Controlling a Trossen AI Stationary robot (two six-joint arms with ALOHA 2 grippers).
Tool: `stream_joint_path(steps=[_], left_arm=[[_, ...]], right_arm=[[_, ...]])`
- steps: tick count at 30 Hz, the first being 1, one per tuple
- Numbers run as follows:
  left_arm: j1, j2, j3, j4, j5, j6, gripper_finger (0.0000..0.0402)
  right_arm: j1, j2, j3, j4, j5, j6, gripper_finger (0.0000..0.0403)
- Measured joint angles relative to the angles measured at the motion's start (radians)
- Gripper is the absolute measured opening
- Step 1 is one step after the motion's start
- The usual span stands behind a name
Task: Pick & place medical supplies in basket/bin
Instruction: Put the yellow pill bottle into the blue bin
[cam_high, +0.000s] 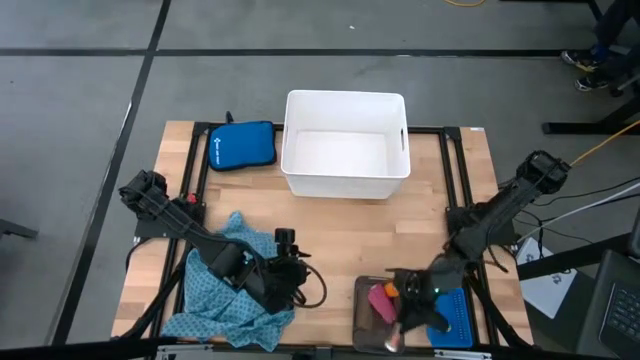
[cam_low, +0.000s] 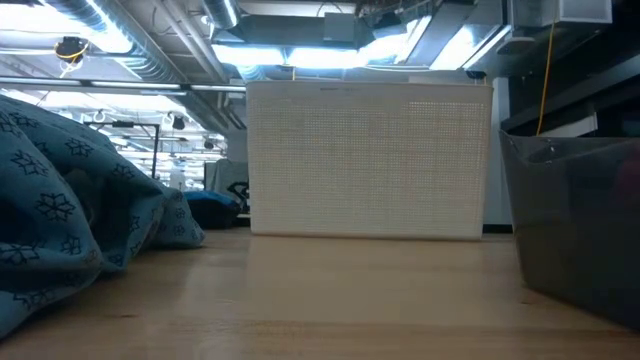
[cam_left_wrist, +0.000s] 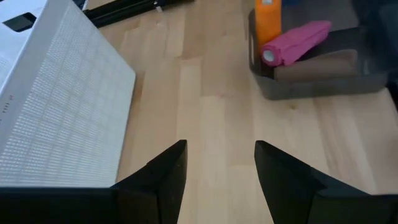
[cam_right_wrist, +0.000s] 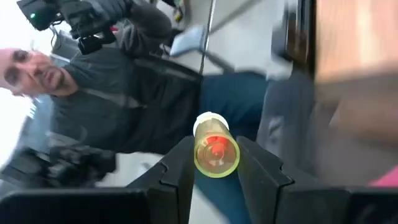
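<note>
Supplies sit low in the frame: the right hand (cam_right_wrist: 214, 163) grips a small amber vial (cam_right_wrist: 216, 151) above the grey tray (cam_high: 366, 322) to carry it to the white tub (cam_high: 346, 150), while the left hand (cam_left_wrist: 217, 168), open and empty, waits over the dotted cloth (cam_high: 230, 300) on the tabletop (cam_high: 340, 235).

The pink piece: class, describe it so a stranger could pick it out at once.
Start at the white tub at the table's far edge, then come to the dark-grey tray at the near edge. The pink piece lies in it: a rolled pink tube beside an orange piece, the only pink thing there.
</note>
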Motion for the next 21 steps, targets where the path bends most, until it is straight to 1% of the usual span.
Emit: stream_joint_path(steps=[7, 10, 13, 16, 21], left_arm=[[-0.025, 0.0, 0.0, 0.0, 0.0, -0.015, 0.0184], [-0.027, 0.0, 0.0, 0.0, 0.0, -0.015, 0.0184], [-0.026, 0.0, 0.0, 0.0, 0.0, -0.012, 0.0184], [-0.026, 0.001, 0.0, 0.0, 0.0, -0.001, 0.0184], [-0.026, 0.001, 0.0, 0.0, 0.0, 0.001, 0.0184]], right_arm=[[0.114, 0.017, 0.0, -0.008, -0.014, 0.423, 0.0108], [0.147, 0.017, 0.0, -0.076, -0.078, 0.6, 0.0108], [0.176, 0.017, 0.0, -0.204, -0.195, 0.761, 0.0108], [0.195, 0.016, 0.0, -0.292, -0.298, 0.86, 0.0108], [0.208, -0.029, 0.0, -0.36, -0.343, 0.926, 0.0108]])
